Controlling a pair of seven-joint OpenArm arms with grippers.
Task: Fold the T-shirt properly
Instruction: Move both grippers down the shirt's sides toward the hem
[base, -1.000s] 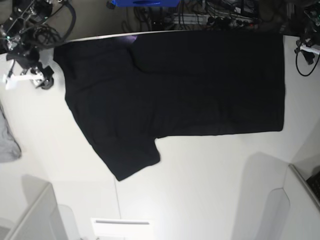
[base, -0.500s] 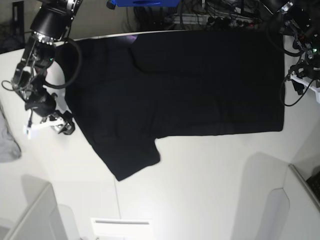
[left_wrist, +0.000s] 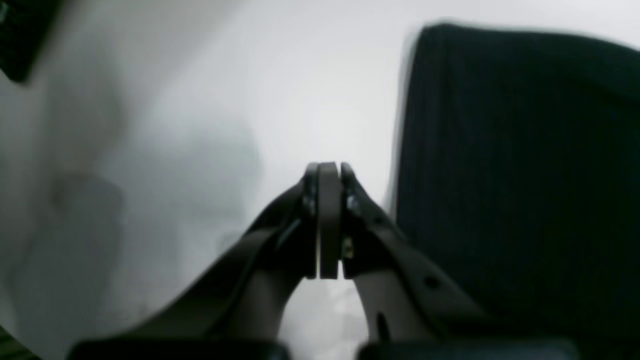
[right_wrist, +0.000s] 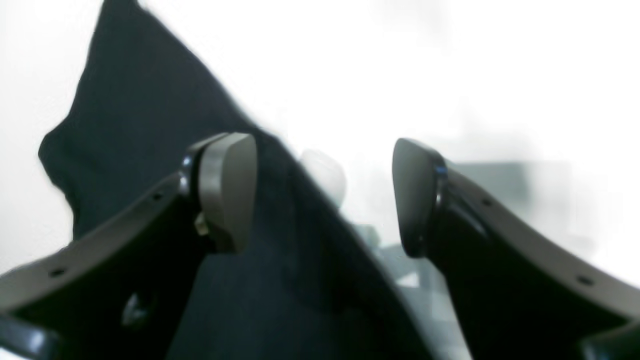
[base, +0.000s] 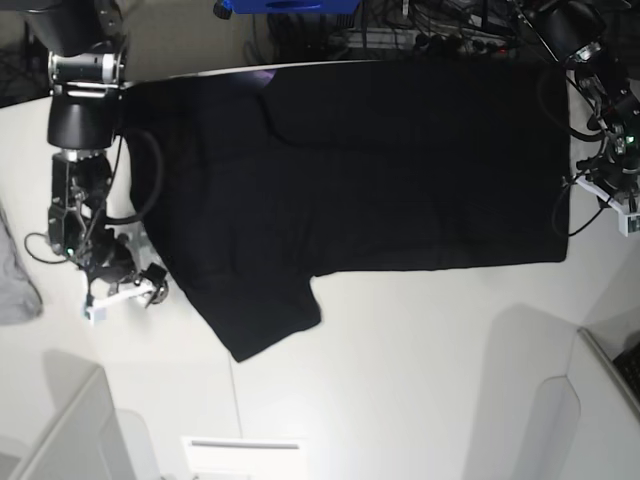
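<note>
**Q:** Fingers first: how do both grippers stand?

**A:** Fingers of the right gripper (right_wrist: 322, 195) are spread wide, one grey pad (right_wrist: 227, 190) above dark cloth, the other over bare tabletop, grasping nothing. The left gripper (left_wrist: 327, 220) has its two pads pressed flat together with nothing seen between them.

**Q:** Where is the garment?

**A:** The plain black short-sleeved soft fabric T-shirt (base: 380, 170) lies spread flat on the white table (base: 430, 380). Seen from the base camera, its collar end points left, its hem points right, and one sleeve juts down toward the lower left. The far edge reaches the table's back rim.

**Q:** Where are the arms relative to it?

**A:** The right arm sits at the shirt's left edge, just beside the sleeve. The left arm is at the hem side on the right, just off the cloth.

**Q:** How far along is the folding?

**A:** By the look of it, barely begun. The lower sleeve is still extended and the body lies at full length. The far side is too dark to tell. Gripping the cloth, turning in the sleeve and folding the body all seem still to come.

**Q:** Anything else nearby?

**A:** A light grey cloth (base: 15, 285) at the left edge, apart from the shirt.
</note>
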